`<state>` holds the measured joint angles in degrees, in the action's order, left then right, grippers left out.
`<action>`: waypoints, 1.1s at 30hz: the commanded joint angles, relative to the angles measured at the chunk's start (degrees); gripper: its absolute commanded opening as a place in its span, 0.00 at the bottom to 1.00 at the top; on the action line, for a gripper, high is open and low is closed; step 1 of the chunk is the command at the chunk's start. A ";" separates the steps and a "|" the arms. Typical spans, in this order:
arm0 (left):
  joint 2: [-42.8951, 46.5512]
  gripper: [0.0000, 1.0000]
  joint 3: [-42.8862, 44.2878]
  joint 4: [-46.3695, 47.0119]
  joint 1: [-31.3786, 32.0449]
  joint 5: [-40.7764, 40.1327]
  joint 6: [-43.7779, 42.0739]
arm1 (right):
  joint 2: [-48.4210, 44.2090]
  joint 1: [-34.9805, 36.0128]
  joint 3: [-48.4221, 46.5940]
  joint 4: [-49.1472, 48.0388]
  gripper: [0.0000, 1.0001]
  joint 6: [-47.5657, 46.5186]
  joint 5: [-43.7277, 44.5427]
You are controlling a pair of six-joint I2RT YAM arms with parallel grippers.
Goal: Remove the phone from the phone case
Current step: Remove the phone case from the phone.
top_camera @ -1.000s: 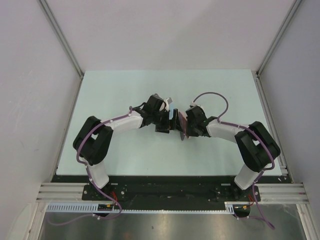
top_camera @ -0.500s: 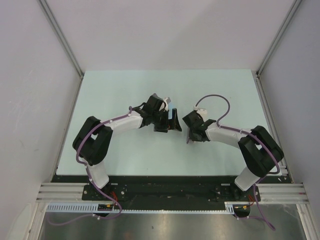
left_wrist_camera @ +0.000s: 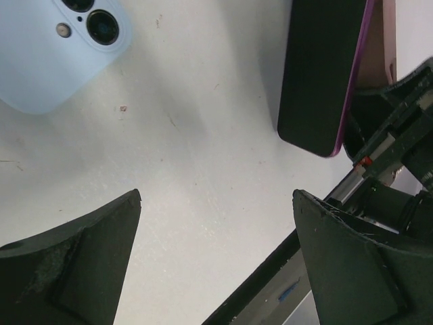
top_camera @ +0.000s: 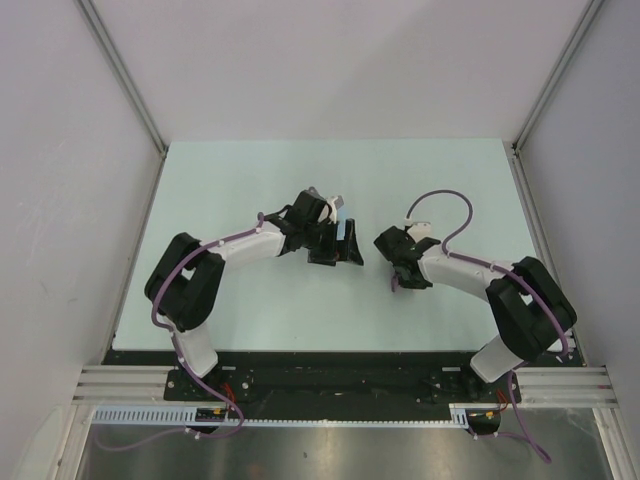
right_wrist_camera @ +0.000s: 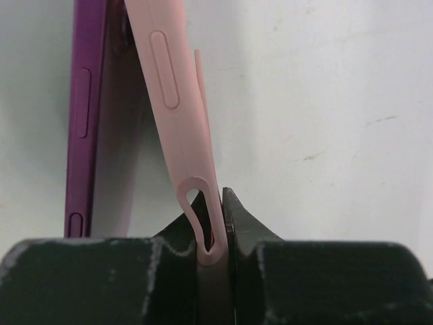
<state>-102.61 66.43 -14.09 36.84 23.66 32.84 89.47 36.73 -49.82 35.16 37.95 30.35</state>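
By my reckoning the job is part done. On the table [top_camera: 250,300], right of the middle, the purple phone [right_wrist_camera: 82,122] stands on its long edge just beside the pink case [right_wrist_camera: 169,95]. My right claw [right_wrist_camera: 211,203] grips that case by its near rim, jaws closed tight on the soft lip. Close to my fingers the case wall stands apart from the phone, with a gap between them. Toward the far end the two run together, and I cannot tell whether they touch there or whether the phone is fully free. What is left, I judge, is to draw the case clean off and set the two apart. My left claw [left_wrist_camera: 216,196] hangs wide open over the table, holding nothing.

Counted, there are two arms, each with one claw. There are two phones: the purple one, and a light blue phone [left_wrist_camera: 51,54] lying camera side up near my left claw. There is one case.
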 commanded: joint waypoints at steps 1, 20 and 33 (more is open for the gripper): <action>2.33 0.97 0.88 1.25 0.51 4.63 -2.95 | 3.77 -1.31 -4.39 10.16 0.00 2.47 9.45; 3.37 1.00 -8.41 33.58 13.60 -7.46 -7.44 | -1.40 -8.43 -4.41 2.81 0.00 -2.80 -8.11; -6.62 0.94 -0.01 32.90 15.37 -14.43 -10.60 | -3.25 -10.36 -2.47 -1.31 0.00 -3.41 -15.49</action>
<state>-104.84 61.47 15.84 51.33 11.16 24.43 88.68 27.11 -53.28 36.34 35.31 18.35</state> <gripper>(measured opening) 0.957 0.109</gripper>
